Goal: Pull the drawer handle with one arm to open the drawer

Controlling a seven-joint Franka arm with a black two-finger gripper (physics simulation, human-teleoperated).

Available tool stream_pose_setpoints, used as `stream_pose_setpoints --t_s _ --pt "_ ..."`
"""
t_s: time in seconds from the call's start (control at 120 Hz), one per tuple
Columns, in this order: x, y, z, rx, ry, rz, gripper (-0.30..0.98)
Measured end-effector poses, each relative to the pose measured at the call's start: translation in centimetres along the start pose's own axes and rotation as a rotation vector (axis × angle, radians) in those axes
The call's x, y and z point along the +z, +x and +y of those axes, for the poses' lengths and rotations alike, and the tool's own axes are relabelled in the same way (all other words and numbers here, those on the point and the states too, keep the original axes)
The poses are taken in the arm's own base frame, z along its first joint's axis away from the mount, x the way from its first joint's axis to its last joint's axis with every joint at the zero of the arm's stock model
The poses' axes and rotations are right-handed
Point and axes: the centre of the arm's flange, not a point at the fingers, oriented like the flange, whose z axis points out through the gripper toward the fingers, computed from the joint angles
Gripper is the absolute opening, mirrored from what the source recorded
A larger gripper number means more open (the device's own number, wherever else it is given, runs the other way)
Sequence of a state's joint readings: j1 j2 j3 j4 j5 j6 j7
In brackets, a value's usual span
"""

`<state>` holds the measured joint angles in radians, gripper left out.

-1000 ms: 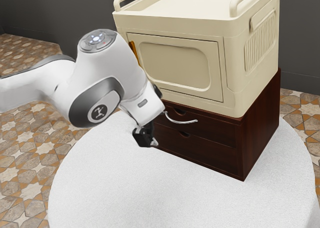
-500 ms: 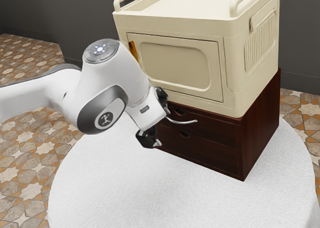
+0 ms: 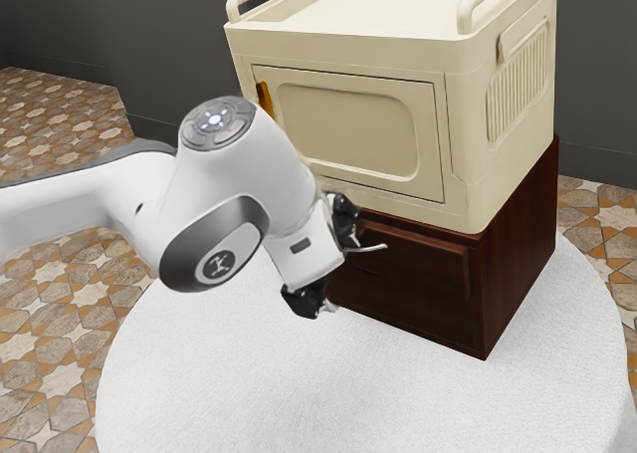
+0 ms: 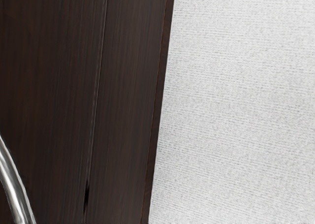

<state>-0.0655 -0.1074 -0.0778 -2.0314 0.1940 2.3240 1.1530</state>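
My gripper [image 3: 342, 276] is at the front of the dark brown cabinet [image 3: 518, 234], its two black fingers wide apart. The upper finger is right at the curved metal handle [image 3: 370, 248] and covers part of it; the lower one is below, near the tabletop. The upper drawer [image 3: 423, 261] stands slightly out from the cabinet front. In the wrist view, the shiny handle [image 4: 15, 190] curves in front of the dark wooden drawer front [image 4: 44, 86]. Whether the finger passes behind the handle is hidden.
A cream cabinet [image 3: 348, 129] with a closed front door and top rails stands on the brown one, just above my hand. The round white table [image 3: 348, 393] extends in front; a dark wall [image 3: 597, 75] rises behind.
My hand has moved down and toward the exterior view's right, then come back slightly from the cabinet with the handle. The upper drawer, flush before, has come out a little.
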Motion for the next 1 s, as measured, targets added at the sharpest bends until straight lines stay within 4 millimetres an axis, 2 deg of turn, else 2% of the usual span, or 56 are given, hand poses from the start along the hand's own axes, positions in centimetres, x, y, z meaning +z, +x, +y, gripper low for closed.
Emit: stream_pose_setpoints --t_s 0.183,0.533,1.0 --pt "-0.3 -0.9 1.3 0.004 -0.008 -0.009 0.68" --pt "-1.3 -2.1 5.0 0.02 -0.019 -0.022 0.69" --pt "-4.4 -3.7 10.4 0.029 -0.034 -0.044 0.68"
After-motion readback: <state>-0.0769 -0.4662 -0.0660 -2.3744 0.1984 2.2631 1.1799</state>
